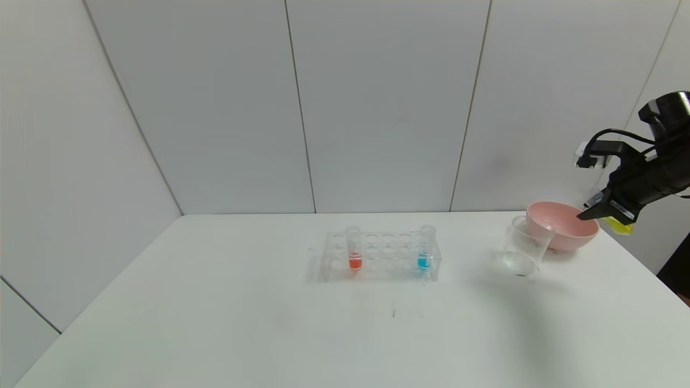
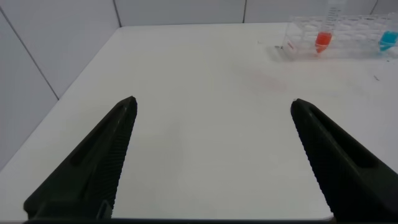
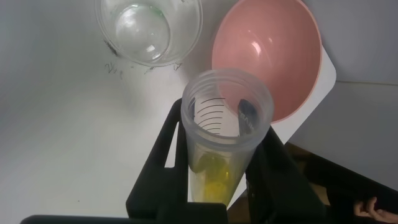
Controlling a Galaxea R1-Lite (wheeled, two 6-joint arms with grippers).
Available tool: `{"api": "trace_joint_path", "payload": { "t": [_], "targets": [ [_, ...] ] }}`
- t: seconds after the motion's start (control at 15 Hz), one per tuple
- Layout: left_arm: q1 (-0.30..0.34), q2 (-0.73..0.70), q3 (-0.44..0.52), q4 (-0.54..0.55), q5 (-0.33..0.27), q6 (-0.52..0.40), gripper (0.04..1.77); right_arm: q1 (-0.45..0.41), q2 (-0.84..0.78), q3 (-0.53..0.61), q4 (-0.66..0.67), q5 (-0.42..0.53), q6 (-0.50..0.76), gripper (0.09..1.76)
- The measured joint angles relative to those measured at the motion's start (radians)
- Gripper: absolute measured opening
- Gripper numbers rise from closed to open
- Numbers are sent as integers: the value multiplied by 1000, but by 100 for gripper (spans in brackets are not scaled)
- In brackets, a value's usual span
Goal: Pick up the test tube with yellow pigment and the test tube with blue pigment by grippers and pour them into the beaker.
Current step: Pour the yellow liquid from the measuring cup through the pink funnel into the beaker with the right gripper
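Clamped on the test tube with yellow pigment [image 1: 620, 226], the right gripper [image 1: 606, 211] hangs at the far right of the head view, above the table's right edge and just beyond the pink bowl [image 1: 563, 226]. The beaker [image 1: 523, 249] stands on the table [image 1: 215, 323] touching or just beside the bowl on its near left side, with only a clear trace at its bottom. In the rack [image 1: 381, 256] at mid-table, the test tube with blue pigment [image 1: 425, 249] sits at the right end and an orange-red tube [image 1: 353, 249] at the left.

From the left wrist, the left gripper [image 2: 211, 158] has its fingers wide apart over bare table, well away from the rack [image 2: 339, 38]; it looks idle.

From the right wrist, the yellow tube [image 3: 221, 146] is held between both fingers, its open mouth up and yellow liquid at its base; the beaker [image 3: 148, 30] and bowl [image 3: 267, 59] lie beyond.

I judge the step to be carrying yellow to the beaker. Next, the mouth must come over the beaker, not the bowl, before tipping.
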Motion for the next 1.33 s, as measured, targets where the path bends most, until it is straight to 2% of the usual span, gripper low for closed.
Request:
{"api": "trace_joint_path", "payload": {
  "t": [0.33,0.6,0.8,1.33],
  "targets": [
    [0,0,0,0,0,0,176,40,19,-6,-6,-91,-33,58],
    [0,0,0,0,0,0,176,54,36,-6,-11,-115,-89,58],
    [0,0,0,0,0,0,176,69,44,-7,-9,-181,-119,58],
    [0,0,0,0,0,0,176,133,63,-7,-5,-281,-143,58]
  ]
}}
